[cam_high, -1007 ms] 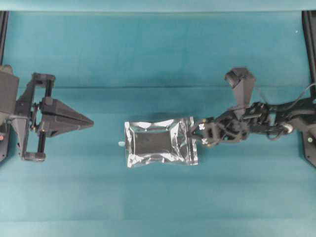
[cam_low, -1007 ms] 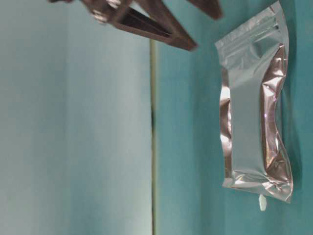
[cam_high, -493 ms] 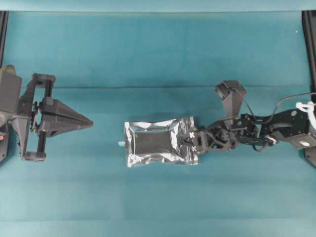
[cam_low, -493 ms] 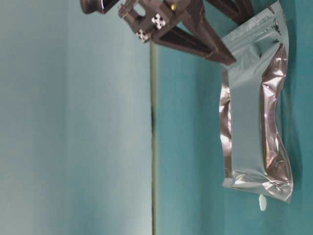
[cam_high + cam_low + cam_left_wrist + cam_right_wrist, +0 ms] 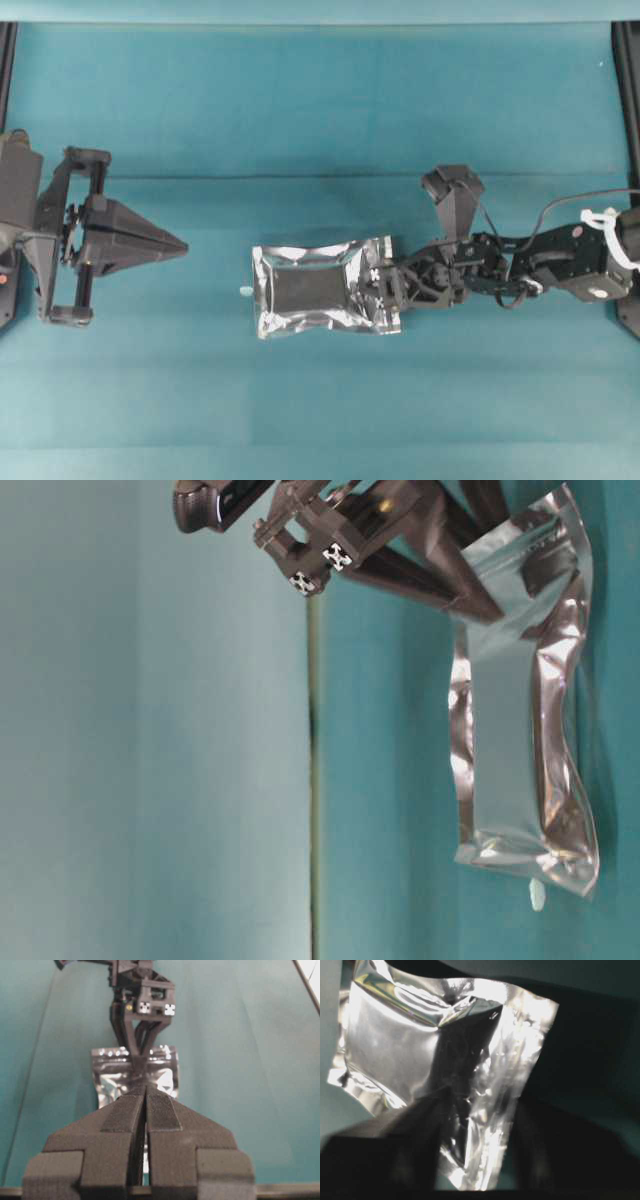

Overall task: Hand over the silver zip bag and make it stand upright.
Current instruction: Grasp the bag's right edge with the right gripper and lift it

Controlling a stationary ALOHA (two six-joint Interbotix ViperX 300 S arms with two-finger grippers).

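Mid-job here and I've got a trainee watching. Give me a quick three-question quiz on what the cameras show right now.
1. True or false: the silver zip bag is standing upright.
2. Which gripper is at the bag's edge: A) left gripper B) right gripper C) both?
3. What lies on the table just off the bag's end facing the left gripper?

Key:
1. False; it lies flat.
2. B; its fingers straddle the bag's near edge, while the left gripper waits apart, fingers together.
3. A tiny white speck.
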